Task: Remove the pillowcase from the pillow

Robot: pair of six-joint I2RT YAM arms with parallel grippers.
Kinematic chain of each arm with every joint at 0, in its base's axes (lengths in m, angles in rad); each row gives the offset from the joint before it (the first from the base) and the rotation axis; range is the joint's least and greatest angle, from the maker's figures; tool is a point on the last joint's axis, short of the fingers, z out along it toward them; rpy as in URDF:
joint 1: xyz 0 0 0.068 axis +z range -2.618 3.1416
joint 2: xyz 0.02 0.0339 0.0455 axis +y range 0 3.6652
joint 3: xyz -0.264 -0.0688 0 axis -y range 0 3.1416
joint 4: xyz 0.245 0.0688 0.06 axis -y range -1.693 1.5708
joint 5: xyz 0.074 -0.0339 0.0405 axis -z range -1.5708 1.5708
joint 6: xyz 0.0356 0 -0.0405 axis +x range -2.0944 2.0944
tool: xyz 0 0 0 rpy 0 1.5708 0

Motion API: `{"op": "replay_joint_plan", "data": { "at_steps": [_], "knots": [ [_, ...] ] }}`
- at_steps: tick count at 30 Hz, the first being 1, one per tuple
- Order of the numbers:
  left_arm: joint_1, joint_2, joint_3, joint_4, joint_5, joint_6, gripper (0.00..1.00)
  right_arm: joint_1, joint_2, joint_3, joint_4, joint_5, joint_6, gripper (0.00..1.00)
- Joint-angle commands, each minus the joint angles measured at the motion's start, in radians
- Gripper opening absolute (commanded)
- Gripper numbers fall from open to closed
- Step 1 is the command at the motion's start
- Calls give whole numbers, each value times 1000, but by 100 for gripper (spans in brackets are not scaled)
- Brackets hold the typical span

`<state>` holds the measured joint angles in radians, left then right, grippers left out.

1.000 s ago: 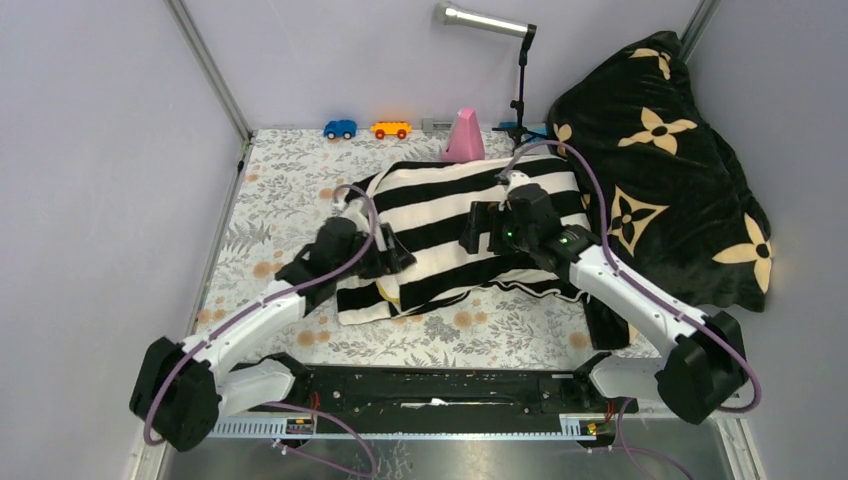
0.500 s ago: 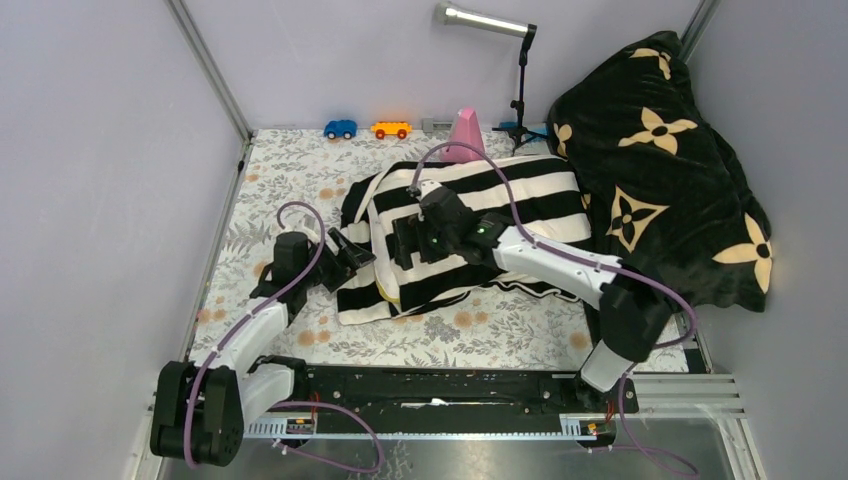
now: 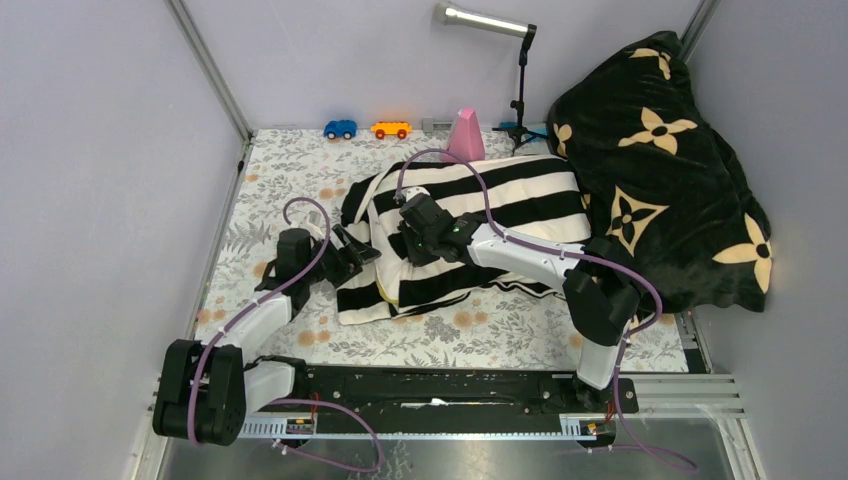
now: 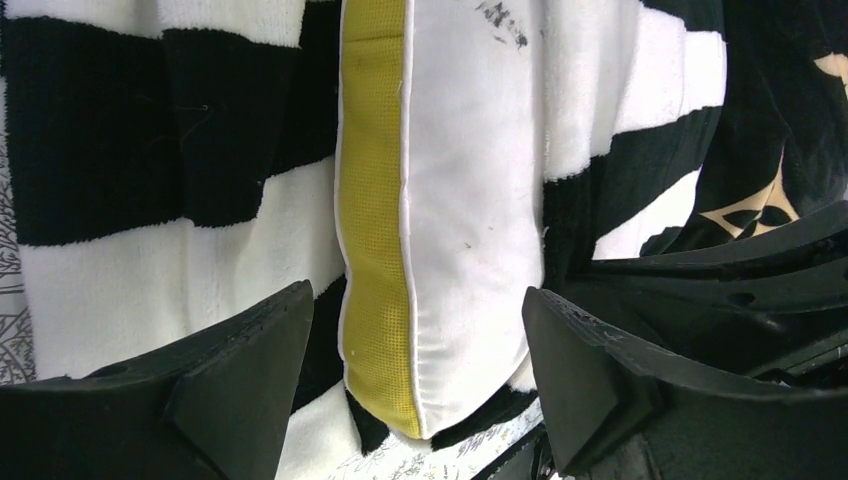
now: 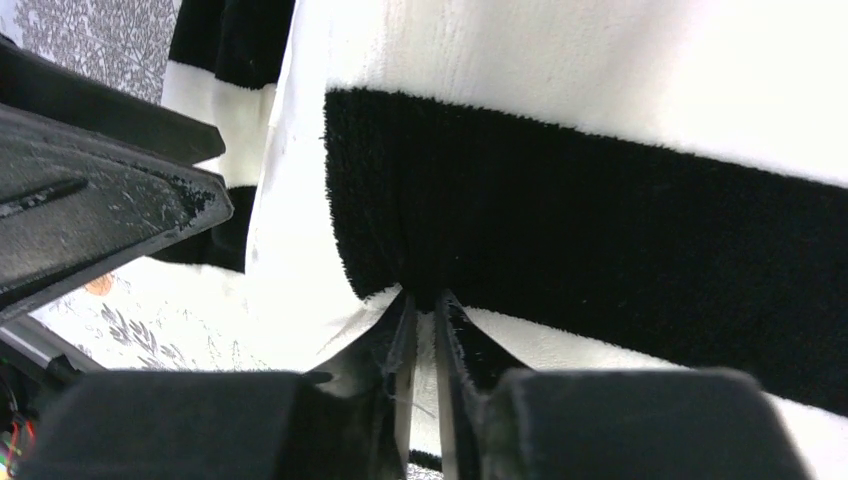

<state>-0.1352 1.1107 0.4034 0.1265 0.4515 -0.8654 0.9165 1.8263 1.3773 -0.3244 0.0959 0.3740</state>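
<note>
The black and cream striped pillowcase lies across the middle of the table with the pillow inside it. In the left wrist view a white corner of the pillow, edged with a yellow band, pokes out of the pillowcase. My left gripper is open, its fingers on either side of that corner and apart from it. It sits at the cover's left end. My right gripper is shut on a fold of the pillowcase near the open left end.
A black plush blanket with tan flowers is piled at the right against the wall. A pink cone, a blue toy car, an orange toy car and a lamp stand line the back edge. A floral cloth covers the table.
My right gripper has moved left along the pillowcase and closed on its fabric. My left arm has drawn back to the left and now stands at the pillow's exposed corner.
</note>
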Motion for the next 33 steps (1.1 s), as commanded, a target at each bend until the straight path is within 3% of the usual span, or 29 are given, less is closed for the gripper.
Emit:
{"op": "replay_joint_plan", "data": {
  "at_steps": [1, 8, 14, 16, 19, 21, 22, 23, 24, 25, 26, 30, 33],
  "knots": [
    [-6, 30, -3, 100, 43, -10, 80, 11, -62, -6, 0, 70, -5, 12],
    [-96, 114, 23, 170, 40, -30, 80, 12, -159, -107, 54, 78, 11, 8],
    [-141, 184, 37, 231, 34, -54, 76, 12, -248, -180, 114, 41, 19, 19],
    [-147, 191, 44, 247, 45, -55, 61, 11, -258, -186, 114, 38, 13, 23],
    [-154, 165, 61, 230, 38, -39, 25, 12, -271, -193, 110, 46, 6, 19],
    [-154, 124, 71, 182, 3, -21, 15, 11, -284, -205, 118, 46, 3, 18],
    [-155, 102, 73, 161, -15, -11, 14, 12, -285, -205, 121, 40, -2, 23],
    [-154, 82, 76, 141, -27, -1, 13, 12, -283, -202, 119, 30, -8, 41],
    [-155, 67, 78, 126, -34, 6, 12, 12, -279, -194, 115, 18, -12, 67],
    [-155, 54, 78, 117, -36, 11, 11, 12, -273, -186, 113, 7, -16, 82],
    [-154, 46, 78, 110, -35, 13, 10, 12, -267, -178, 113, -1, -15, 90],
    [-156, 36, 73, 107, -18, 11, 4, 12, -218, -104, 88, -15, -22, 91],
    [-159, 24, 64, 116, -7, 9, 2, 12, -159, -37, 31, 10, -26, 84]
  ]
}}
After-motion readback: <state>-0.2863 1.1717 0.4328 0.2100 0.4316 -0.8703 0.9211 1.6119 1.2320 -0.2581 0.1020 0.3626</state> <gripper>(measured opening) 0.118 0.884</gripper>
